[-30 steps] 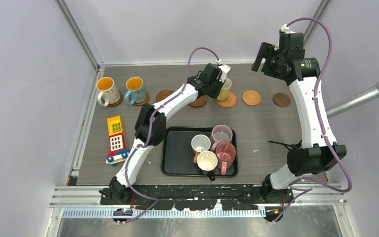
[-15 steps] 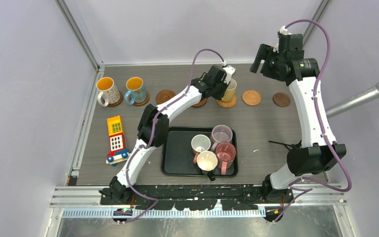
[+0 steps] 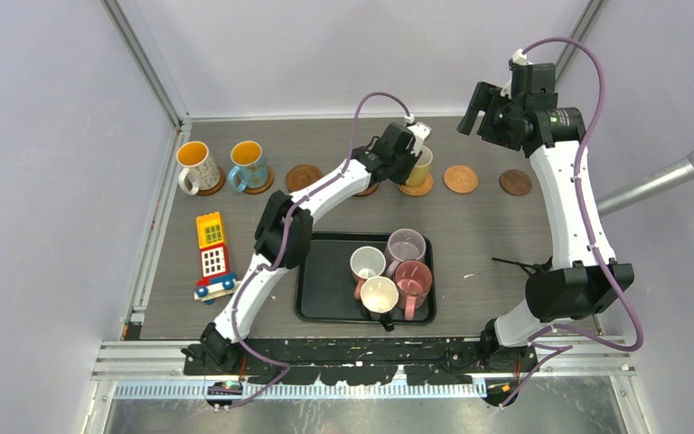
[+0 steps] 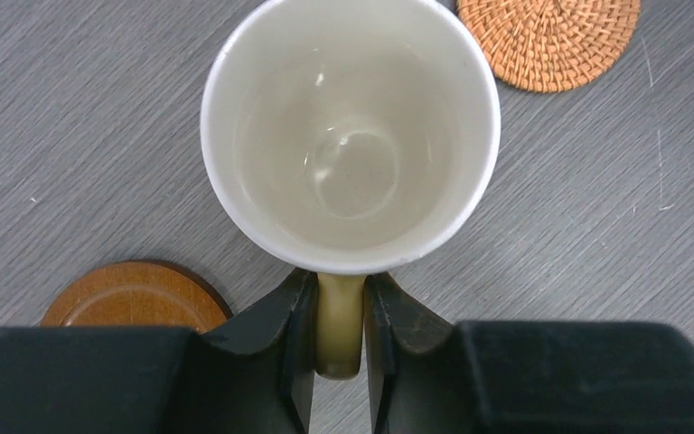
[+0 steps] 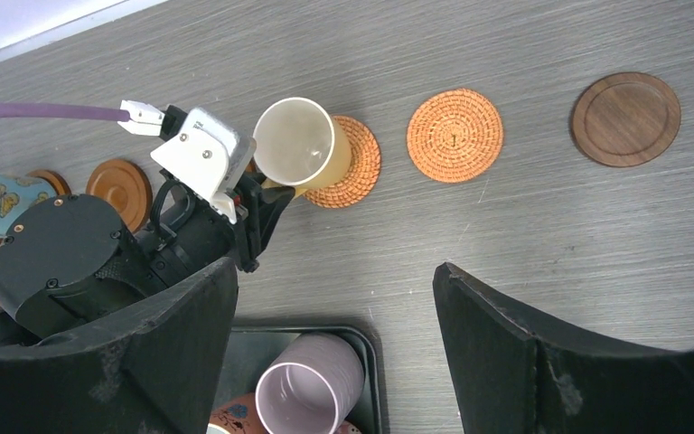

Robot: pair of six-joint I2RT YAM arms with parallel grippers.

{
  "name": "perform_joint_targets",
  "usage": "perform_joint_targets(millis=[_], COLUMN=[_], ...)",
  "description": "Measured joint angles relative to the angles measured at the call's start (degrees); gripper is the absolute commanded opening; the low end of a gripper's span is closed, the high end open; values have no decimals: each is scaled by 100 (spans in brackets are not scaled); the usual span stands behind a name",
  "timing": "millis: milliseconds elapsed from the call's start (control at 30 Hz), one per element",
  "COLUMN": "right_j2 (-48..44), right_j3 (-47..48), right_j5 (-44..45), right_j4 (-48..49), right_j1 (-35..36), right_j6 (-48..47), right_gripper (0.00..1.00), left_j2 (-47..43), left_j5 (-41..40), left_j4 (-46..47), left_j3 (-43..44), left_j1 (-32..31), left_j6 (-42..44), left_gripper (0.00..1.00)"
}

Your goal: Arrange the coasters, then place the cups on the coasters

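Observation:
My left gripper (image 4: 339,334) is shut on the handle of the yellow cup (image 4: 351,136), which stands upright over the left part of a woven coaster (image 5: 360,167) in the back row. I cannot tell whether the cup rests on that coaster. A wooden coaster (image 4: 135,294) lies just left of it, and a woven coaster (image 3: 460,178) and a dark coaster (image 3: 515,183) lie to the right. The white cup (image 3: 194,163) and blue cup (image 3: 247,163) stand on coasters at the back left. My right gripper (image 5: 330,271) hangs open, high above the table.
A black tray (image 3: 321,298) at the front centre holds the white (image 3: 367,264), lilac (image 3: 406,246), pink (image 3: 414,278) and cream (image 3: 379,295) cups. A toy block (image 3: 212,253) lies front left. A grey microphone (image 3: 678,176) pokes in from the right.
My left gripper has carried the yellow cup a little to the right, over the woven coaster. The right arm has barely moved.

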Motion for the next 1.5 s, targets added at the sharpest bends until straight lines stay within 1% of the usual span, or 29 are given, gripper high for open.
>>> perform_joint_targets(millis=[100,167,300,400,533,633,800,900,1000,1100,1167,1233,1333,1400,1500], right_j2=[0,0,0,0,0,0,-2,0,-2,-17,-22,-22,-22,-22,-22], right_j3=[-24,-35,-37,-39,-48,-55,-66,-74,-87,-149,-184,-205,-234,-245,-267], right_j5=[-7,-13,-33,-48,-76,-127,-219,-306,-389,-446,-474,-498,-522,-540,-557], right_j4=[0,0,0,0,0,0,-2,-2,0,-2,-7,-7,-4,-4,-4], right_j1=[-2,-7,-28,-33,-35,-37,-37,-37,-37,-37,-37,-37,-37,-37,-37], right_j6=[-2,0,0,-2,-2,-2,-7,-31,-48,-55,-59,-66,-68,-66,-59], right_gripper=[84,84,84,84,84,84,84,84,84,84,84,84,84,84,84], left_j2=[-2,-2,-24,-116,-457,-975,-2188,-2986,-3849,-4765,-5355,-6015,-6826,-7145,-7324], left_j5=[11,17,61,85,140,216,516,929,1375,1652,1794,2022,2330,2439,2461], left_j4=[129,269,404,409,402,415,481,498,476,365,212,9,-339,-496,-584], left_j3=[-59,-138,-343,-531,-833,-1220,-2181,-2855,-3764,-4835,-5504,-6227,-7029,-7361,-7689], left_j1=[0,0,0,0,0,0,92,286,710,1134,1244,1196,1047,911,625], left_j6=[9,7,2,-2,-2,2,17,55,238,629,931,1246,1508,1537,1499], left_gripper=[44,55,67,79,90,98,100,100,100,100,100,100,98,97,97])
